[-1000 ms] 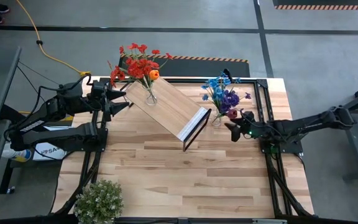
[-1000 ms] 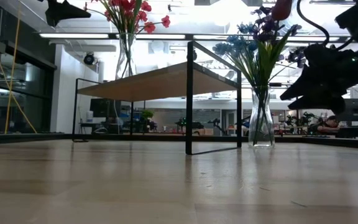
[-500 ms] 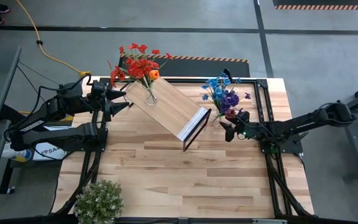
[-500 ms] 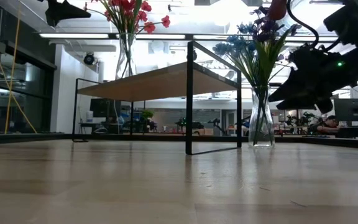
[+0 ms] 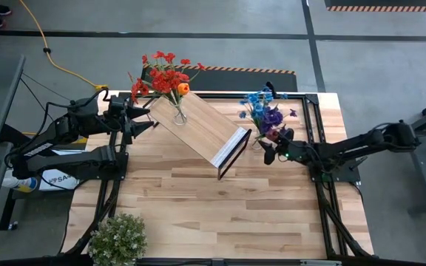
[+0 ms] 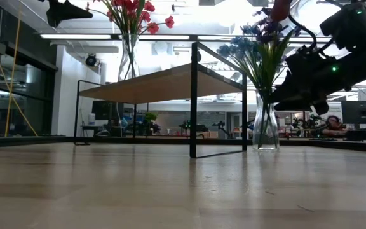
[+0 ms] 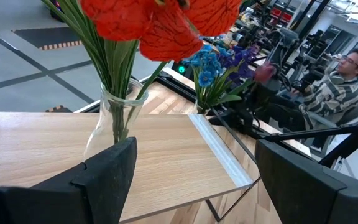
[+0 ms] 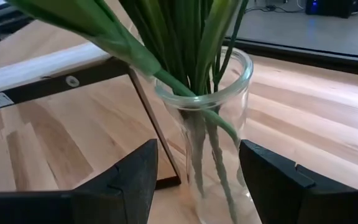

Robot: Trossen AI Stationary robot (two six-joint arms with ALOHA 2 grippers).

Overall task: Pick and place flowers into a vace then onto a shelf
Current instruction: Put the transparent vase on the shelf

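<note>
The right pincer (image 8: pixel 194 171), fingers spread, brackets the glass vase (image 8: pixel 211 124) of blue flowers (image 5: pixel 261 107), apparently lining up to grip it.

From the right wrist, the blue flowers (image 8: pixel 185 37) lose their blooms at the picture's edge; only stems show above the right hand (image 8: pixel 197 177), and the base of the glass vase (image 8: pixel 219 124) is cut off between its fingers. From the left wrist, the red flowers (image 7: pixel 160 22) are cropped above the left hand (image 7: pixel 194 180). A seated person (image 7: pixel 337 87) far beyond it is in clear view.
</note>
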